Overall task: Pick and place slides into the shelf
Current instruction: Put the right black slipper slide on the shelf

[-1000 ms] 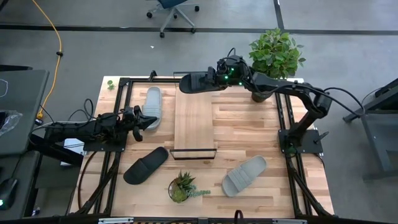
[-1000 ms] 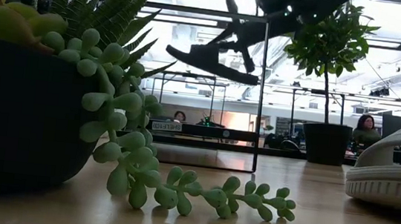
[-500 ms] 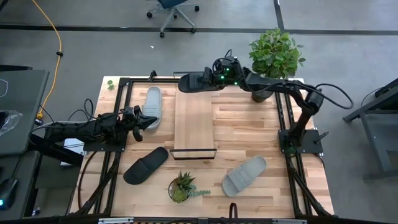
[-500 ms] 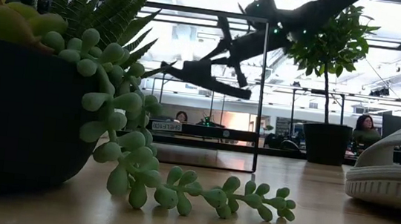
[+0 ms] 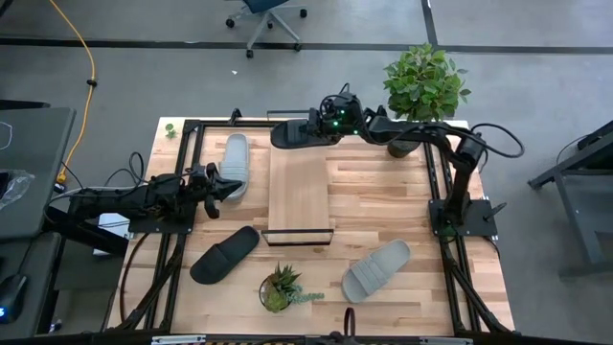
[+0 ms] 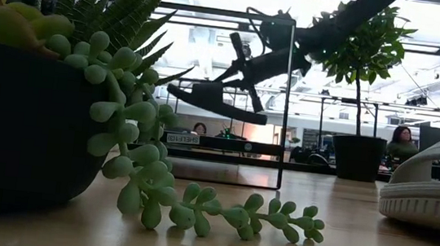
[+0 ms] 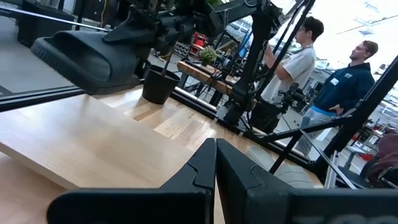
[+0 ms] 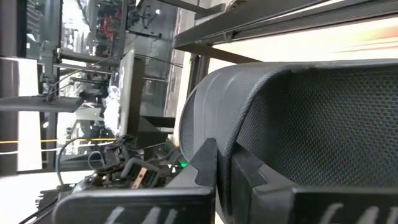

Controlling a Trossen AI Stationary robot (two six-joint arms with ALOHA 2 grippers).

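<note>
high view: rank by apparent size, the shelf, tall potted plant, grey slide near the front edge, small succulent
1. Shelf
2. Tall potted plant
3. Grey slide
4. Succulent

The plant's height brings it nearer the overhead camera, so it may look oversized.

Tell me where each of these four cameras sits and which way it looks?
High view: overhead, straight down on the wooden table; both arms show.
Low view: at tabletop height, looking level past a green potted succulent.
Left wrist view: on the left arm, past its shut left pincer.
Right wrist view: on the right arm, its right pincer shut on the black strapped slide.
The high and left wrist views show that slide over the long light-wood shelf.
</note>
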